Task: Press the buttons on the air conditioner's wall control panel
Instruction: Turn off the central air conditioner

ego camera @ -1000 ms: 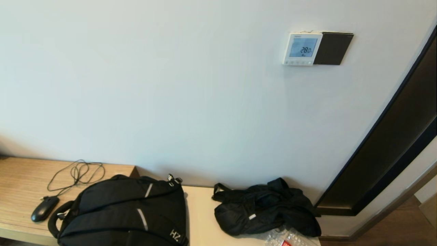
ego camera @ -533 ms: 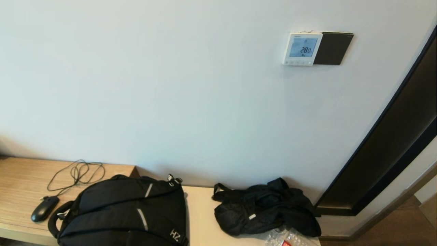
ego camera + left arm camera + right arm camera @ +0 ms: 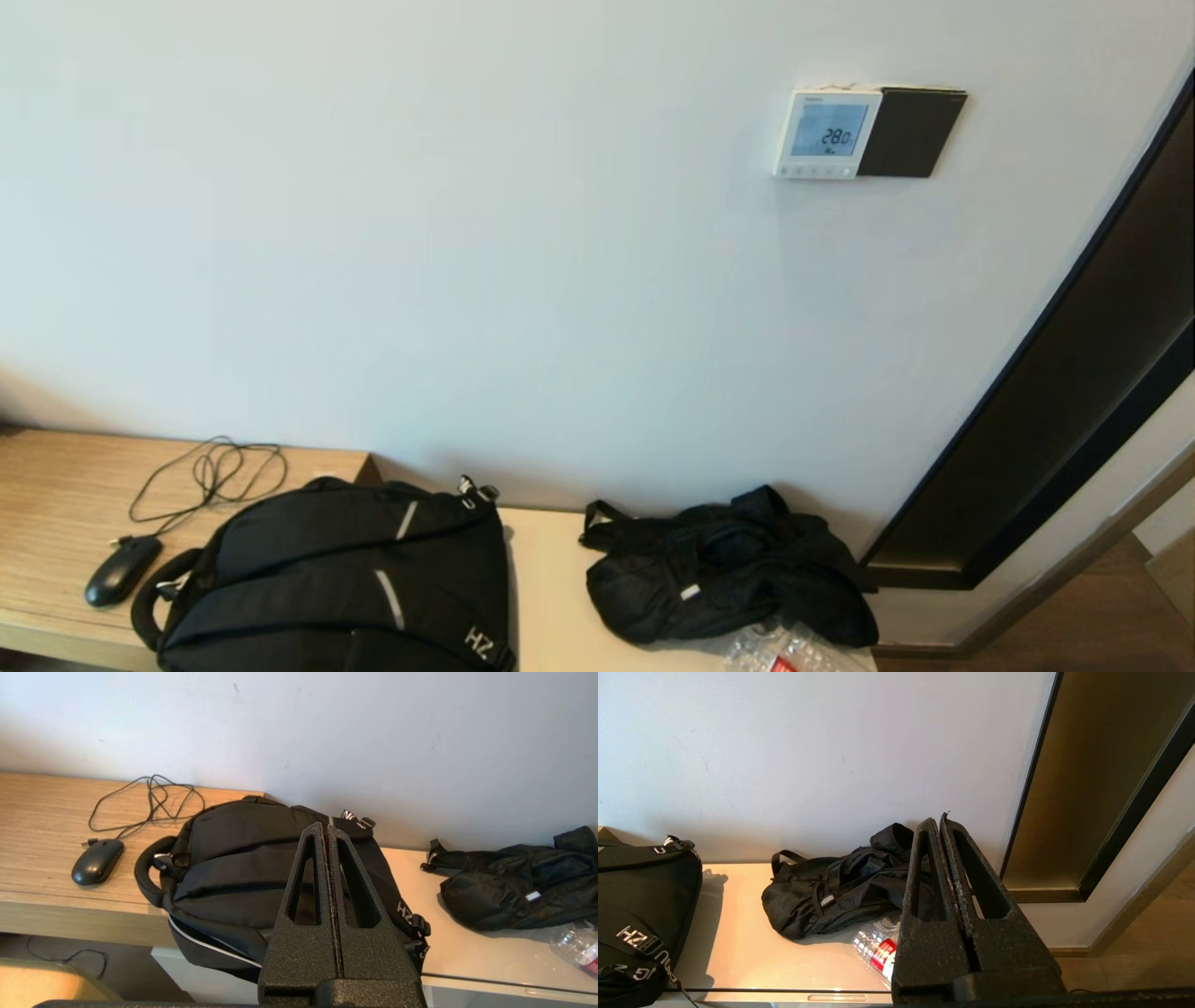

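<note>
The white wall control panel point(image 3: 826, 133) hangs high on the wall at the upper right of the head view. Its pale blue screen reads 28.0. A row of tiny buttons point(image 3: 814, 171) runs along its lower edge. Neither arm shows in the head view. My left gripper point(image 3: 325, 828) is shut and empty, pointing forward towards the black backpack. My right gripper point(image 3: 937, 820) is shut and empty, pointing forward towards the small black bag. The panel is out of both wrist views.
A dark plate point(image 3: 910, 133) adjoins the panel's right side. A dark door frame point(image 3: 1055, 411) runs down the right. On the counter point(image 3: 546, 597) lie a black backpack point(image 3: 345, 579), a small black bag point(image 3: 724, 569), a mouse with cable point(image 3: 121, 569) and a plastic bottle point(image 3: 878, 949).
</note>
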Robot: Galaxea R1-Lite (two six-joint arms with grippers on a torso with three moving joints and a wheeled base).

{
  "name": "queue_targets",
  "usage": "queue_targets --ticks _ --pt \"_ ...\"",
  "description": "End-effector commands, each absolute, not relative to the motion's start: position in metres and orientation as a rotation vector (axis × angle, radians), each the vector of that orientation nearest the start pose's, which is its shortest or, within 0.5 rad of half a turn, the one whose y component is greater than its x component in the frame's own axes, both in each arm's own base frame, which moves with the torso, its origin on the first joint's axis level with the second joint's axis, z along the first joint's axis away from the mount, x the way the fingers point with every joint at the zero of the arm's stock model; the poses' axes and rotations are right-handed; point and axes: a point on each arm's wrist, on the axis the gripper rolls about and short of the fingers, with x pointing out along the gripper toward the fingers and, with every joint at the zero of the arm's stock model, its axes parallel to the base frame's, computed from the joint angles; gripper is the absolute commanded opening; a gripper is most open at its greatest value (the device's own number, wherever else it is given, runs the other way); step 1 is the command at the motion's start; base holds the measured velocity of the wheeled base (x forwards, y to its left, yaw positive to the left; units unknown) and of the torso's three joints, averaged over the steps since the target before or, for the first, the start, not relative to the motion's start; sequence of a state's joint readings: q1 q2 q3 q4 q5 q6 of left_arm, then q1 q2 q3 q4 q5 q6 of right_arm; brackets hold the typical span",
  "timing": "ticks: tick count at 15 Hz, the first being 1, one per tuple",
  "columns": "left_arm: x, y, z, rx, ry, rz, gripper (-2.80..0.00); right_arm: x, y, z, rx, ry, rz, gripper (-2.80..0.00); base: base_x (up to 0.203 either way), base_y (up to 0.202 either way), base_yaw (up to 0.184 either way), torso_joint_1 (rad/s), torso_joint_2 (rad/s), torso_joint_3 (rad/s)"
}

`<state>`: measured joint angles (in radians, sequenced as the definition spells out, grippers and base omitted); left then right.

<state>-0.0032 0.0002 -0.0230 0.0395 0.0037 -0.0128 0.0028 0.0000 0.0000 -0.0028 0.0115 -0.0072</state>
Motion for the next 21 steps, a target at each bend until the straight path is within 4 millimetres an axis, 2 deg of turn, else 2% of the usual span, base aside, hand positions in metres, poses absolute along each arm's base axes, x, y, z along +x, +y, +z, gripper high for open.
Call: queue_targets --ticks 1,21 --pt "-0.0246 0.0002 0.0777 -0.013 0.017 0.001 -2.8 -0.0226 0.0002 0.0754 -0.008 0.0 0.015 -2.8 0.0 0.0 0.0 0.0 0.0 0.0" --pt "-0.0246 0.0002 0.0778 -0.014 0.017 0.002 -2.8 -0.0223 0.0002 0.0755 -0.009 0.003 0.014 -2.8 0.0 0.0 0.0 0.0 0.0 0.0"
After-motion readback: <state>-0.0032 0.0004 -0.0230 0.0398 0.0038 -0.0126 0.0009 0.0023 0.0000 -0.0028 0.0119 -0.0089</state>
